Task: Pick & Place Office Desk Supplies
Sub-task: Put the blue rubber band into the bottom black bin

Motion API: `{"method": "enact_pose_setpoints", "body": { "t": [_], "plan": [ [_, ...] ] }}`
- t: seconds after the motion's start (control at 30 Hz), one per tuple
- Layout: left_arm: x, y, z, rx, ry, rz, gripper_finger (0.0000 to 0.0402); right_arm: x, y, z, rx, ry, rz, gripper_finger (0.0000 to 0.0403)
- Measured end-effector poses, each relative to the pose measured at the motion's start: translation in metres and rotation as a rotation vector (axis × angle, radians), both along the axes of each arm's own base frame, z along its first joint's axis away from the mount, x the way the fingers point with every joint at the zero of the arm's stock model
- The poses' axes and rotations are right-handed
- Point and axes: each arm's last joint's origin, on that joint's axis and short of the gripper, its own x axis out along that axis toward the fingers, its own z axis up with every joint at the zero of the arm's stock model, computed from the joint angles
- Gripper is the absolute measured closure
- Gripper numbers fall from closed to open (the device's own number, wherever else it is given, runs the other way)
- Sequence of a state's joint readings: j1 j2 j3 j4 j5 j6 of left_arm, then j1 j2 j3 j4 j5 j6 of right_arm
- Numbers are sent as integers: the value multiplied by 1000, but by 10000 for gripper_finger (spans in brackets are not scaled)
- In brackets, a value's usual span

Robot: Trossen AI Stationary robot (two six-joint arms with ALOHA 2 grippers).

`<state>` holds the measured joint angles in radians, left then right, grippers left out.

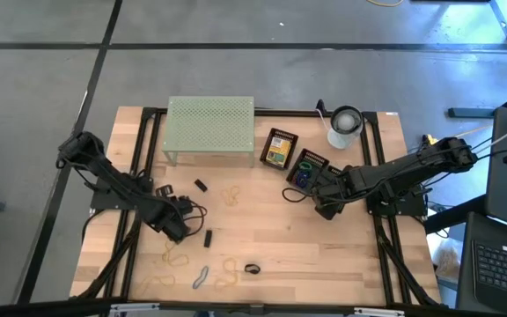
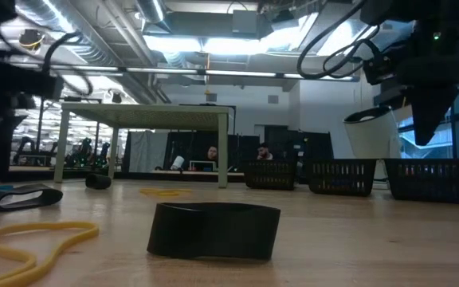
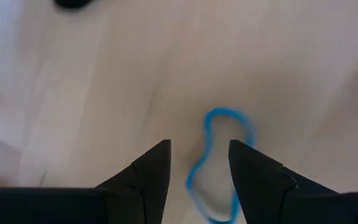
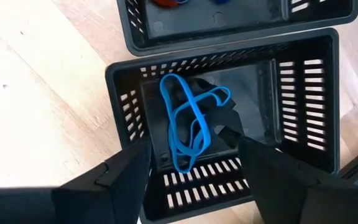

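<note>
The right gripper hangs over a black slotted basket on the right side of the table, and its jaws stand wide apart with nothing between them. Blue rubber bands lie loose on the floor of this basket, beside a small black clip as far as I can tell, so this drop looks finished. In the high view the same basket sits in a row with a second basket, near the pale green rack and the white cup. The left gripper is low over the wood on the left side, jaws open on both sides of another blue rubber band that lies flat on the table; it holds nothing yet. More supplies are waiting at the near edge: tan bands, a grey-blue band and a dark ring. I think the risk is now on the left side. The band is thin and flat, so the fingers may close above it and catch only air, or pinch one strand and let it spring away. On the right, the fingers are above the basket, but a sideways move lower down could hook a slot or a band and drag the basket along.
</note>
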<state>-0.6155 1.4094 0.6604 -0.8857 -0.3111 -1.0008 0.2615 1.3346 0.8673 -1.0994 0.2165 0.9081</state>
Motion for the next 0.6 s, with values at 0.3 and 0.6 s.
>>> {"method": "enact_pose_setpoints", "body": {
  "t": [0.3, 0.6],
  "plan": [
    [-10, 12, -21, -28, -12, 94, 245, 0, 0, 0, 1, -3, 0, 160],
    [-8, 15, -23, 0, -31, 83, 313, 1, 0, 0, -2, -8, 7, 167]
  ]
}}
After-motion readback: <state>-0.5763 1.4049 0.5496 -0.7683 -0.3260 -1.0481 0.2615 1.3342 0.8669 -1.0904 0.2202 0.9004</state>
